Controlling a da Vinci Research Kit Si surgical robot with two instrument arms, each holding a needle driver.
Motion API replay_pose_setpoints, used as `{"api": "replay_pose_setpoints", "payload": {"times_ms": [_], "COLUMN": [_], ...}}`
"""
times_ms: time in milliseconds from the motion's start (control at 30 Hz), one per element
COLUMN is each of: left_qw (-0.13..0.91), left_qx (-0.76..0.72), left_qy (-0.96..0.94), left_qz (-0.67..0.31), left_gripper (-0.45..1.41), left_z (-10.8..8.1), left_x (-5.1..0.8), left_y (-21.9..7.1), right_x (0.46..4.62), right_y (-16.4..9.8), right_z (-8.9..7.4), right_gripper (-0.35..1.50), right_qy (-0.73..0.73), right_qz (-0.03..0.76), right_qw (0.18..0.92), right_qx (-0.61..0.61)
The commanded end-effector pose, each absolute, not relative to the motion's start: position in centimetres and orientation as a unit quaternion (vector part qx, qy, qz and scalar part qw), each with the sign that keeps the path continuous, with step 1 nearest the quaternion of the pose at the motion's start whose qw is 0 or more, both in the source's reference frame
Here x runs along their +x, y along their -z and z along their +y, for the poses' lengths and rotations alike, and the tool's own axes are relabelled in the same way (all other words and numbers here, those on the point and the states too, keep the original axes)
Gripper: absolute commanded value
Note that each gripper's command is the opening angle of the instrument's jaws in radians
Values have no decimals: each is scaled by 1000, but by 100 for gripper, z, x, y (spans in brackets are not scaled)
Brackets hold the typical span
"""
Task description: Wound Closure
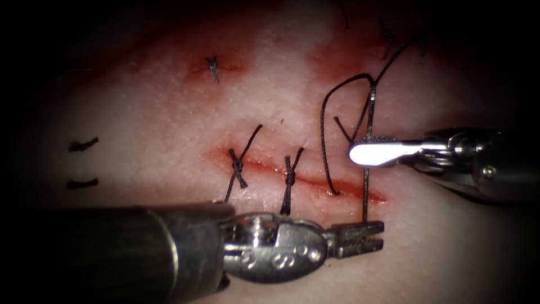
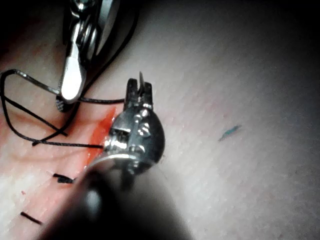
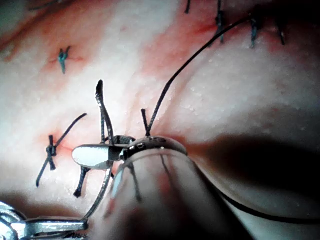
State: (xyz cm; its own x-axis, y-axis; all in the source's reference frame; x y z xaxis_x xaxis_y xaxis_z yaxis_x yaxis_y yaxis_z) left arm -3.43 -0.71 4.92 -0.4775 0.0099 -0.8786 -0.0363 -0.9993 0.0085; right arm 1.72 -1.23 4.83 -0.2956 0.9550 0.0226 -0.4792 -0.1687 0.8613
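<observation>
While the left hand [image 1: 365,236] pinches the needle [image 1: 367,169] at its lower end, the right hand [image 1: 368,153], pressed together on its shaft higher up, wants steady, gentle tension.

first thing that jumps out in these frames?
The needle stands across the cut at its right end, its lower end clamped in the left tool below the cut, with thread looped around the right tool above it. Left of that, two tied stitches already cross the cut.

Dark surround, perhaps vignetted light.
</observation>
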Motion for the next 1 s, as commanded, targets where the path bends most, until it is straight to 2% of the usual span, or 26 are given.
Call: {"api": "replay_pose_setpoints", "payload": {"times_ms": [33,133,167,200,233,267,300,467,500,533,600,633,667,700,800,867,900,933,967,1000], "left_qw": [13,11,11,11,11,11,11,12,12,12,20,20,30,31,41,41,47,47,52,61], "left_qx": [-512,-512,-512,-512,-513,-513,-513,-513,-513,-513,-514,-514,-514,-513,-517,-518,-521,-521,-521,-516], "left_qy": [-859,-859,-859,-859,-858,-858,-858,-858,-858,-858,-858,-858,-857,-858,-855,-854,-852,-852,-851,-851], "left_qz": [11,12,12,12,11,11,11,11,10,10,5,5,-2,-5,-19,-21,-31,-31,-38,-72], "left_gripper": [-45,-45,-45,-45,-45,-45,-45,-45,-23,22,89,89,115,125,133,131,64,64,17,-45], "left_z": [-74,-75,-74,-74,-74,-74,-75,-73,-73,-72,-72,-72,-71,-71,-65,-63,-57,-57,-55,-47], "left_x": [-349,-348,-348,-348,-349,-349,-349,-349,-348,-348,-347,-347,-346,-344,-331,-327,-314,-314,-307,-295], "left_y": [-497,-495,-495,-494,-494,-494,-494,-493,-492,-492,-491,-491,-490,-488,-480,-478,-476,-476,-477,-484], "right_x": [183,183,182,182,181,181,179,171,170,169,166,166,164,162,152,150,147,147,146,145], "right_y": [-490,-490,-491,-491,-491,-491,-493,-496,-497,-497,-499,-499,-499,-500,-504,-506,-508,-508,-508,-508], "right_z": [-126,-127,-127,-127,-130,-130,-135,-133,-132,-131,-129,-129,-128,-126,-118,-116,-114,-114,-112,-111], "right_gripper": [103,95,86,69,-35,-35,-35,-35,-35,-35,-35,-35,-35,-35,-35,-35,-35,-35,-35,-35], "right_qy": [-699,-697,-697,-695,-691,-691,-688,-692,-692,-692,-692,-692,-693,-693,-691,-687,-683,-683,-677,-667], "right_qz": [395,396,395,396,386,386,356,350,350,349,354,354,359,365,392,402,420,420,431,450], "right_qw": [514,516,517,519,537,537,571,573,573,574,570,570,567,562,554,553,547,547,545,542], "right_qx": [303,301,301,301,292,292,273,266,266,266,265,265,265,265,248,246,241,241,242,243]}}
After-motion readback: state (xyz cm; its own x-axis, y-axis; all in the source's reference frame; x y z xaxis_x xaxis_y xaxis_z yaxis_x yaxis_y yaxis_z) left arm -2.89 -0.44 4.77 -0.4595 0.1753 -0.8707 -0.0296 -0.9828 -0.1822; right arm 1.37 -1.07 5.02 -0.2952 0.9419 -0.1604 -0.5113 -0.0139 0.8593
